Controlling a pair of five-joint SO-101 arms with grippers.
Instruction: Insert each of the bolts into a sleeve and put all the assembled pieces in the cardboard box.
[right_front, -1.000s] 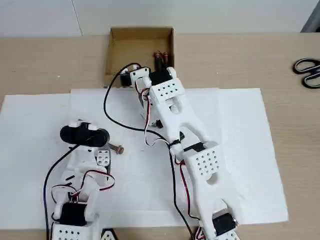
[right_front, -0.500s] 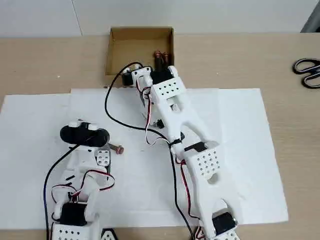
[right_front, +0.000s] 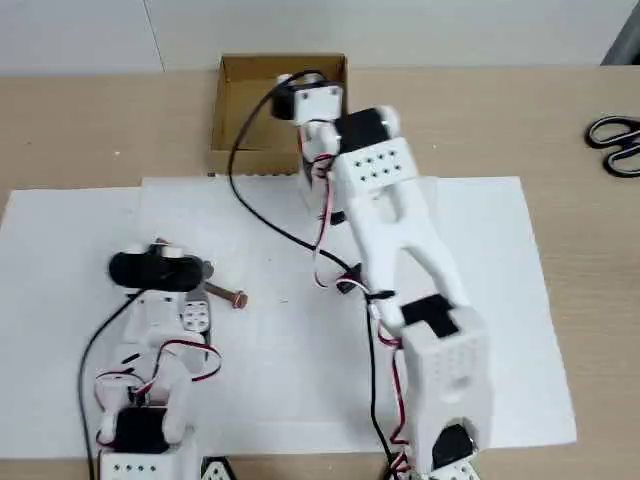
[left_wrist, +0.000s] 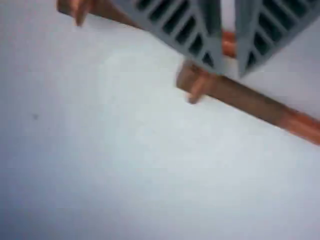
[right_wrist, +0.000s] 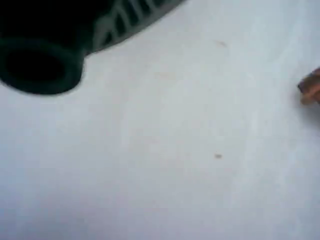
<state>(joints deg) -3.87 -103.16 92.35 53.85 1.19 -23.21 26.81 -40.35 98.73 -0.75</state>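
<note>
Bolt (left_wrist: 240, 100) lies on the white paper (left_wrist: 100, 165), a second copper piece (left_wrist: 95, 7) near it. Left gripper (left_wrist: 230, 70) above them, fingers slightly apart. Right gripper (right_front: 303, 95) over the white paper; grip state indeterminate.

A robotics lab bench: a plain wooden counter (right_front: 100, 120) under white paper (right_front: 270, 380), a small robot arm (right_front: 400, 230) with bare wires, a second arm (right_front: 150, 320), and scissors (right_front: 620, 147).
</note>
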